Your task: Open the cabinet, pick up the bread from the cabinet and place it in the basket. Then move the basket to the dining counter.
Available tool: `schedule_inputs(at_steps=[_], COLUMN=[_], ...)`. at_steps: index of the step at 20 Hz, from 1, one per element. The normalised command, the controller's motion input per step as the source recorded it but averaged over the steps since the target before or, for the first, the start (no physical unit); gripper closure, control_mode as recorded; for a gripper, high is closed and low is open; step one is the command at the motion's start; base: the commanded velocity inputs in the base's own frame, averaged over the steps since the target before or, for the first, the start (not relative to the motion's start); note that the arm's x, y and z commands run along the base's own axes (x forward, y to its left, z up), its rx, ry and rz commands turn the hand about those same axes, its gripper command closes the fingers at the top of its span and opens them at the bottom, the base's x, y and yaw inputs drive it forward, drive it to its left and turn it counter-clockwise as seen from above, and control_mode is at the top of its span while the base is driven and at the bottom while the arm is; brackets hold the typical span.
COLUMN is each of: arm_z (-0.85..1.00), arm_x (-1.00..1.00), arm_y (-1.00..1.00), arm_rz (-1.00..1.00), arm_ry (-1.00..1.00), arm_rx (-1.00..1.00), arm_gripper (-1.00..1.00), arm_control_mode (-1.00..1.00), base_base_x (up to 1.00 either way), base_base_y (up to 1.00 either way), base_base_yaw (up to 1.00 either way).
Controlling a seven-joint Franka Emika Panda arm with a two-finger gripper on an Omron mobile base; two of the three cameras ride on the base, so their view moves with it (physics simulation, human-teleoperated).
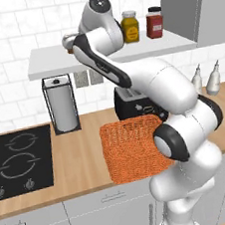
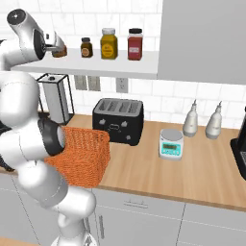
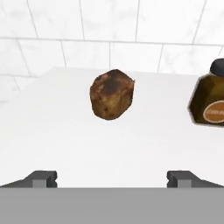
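We've got the hand up at the white shelf, its two small dark fingertips spread wide apart with nothing between them. Dead ahead in the hand view sits the bread, a lumpy rounded chunk with a rough, mottled dark brown crust, resting on the smooth matte shelf surface a little way in front of the fingertips and not touching them. Just off to one side of it is a squat brown jar with a dark lid and an oval label, apart from the bread. Behind both is glossy white wall tile. From the right base view we can see more jars lined up on that shelf: a yellow jar and a red jar, both smooth and flat-sided. Down below, the basket sits on the light-wood plank tabletop, a boxy rectangular thing in bright orange woven wicker with an open top, right in front of the black toaster, which is a rounded glossy block with slots on top. A wire-framed paper towel holder stands upright by the black stove.
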Motion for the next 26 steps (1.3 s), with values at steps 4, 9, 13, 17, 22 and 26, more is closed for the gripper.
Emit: schedule_inputs(at_steps=[4,9,13,17,22,26], arm_z=[-0.06,0.00,-0.03,-0.14,-0.15,-0.15], arm_x=[0.55,0.53,0.47,0.43,0.43,0.33], arm_y=[0.24,0.07,0.00,0.01,0.06,0.18], arm_rz=[-0.01,0.00,0.00,0.00,0.00,0.00], arm_ry=[0.04,0.05,0.07,0.04,0.02,0.00], arm_rx=[0.00,0.00,0.00,0.00,0.00,0.00], arm_gripper=[-1.00,-1.00,-1.00,-1.00,-1.00,-1.00], arm_control_mode=[-1.00,-1.00,-1.00,-1.00,-1.00,-1.00], base_base_x=[0.00,0.00,0.00,0.00,0.00,0.00], base_base_y=[0.00,0.00,0.00,0.00,0.00,0.00], base_base_yaw=[0.00,0.00,0.00,0.00,0.00,0.00])
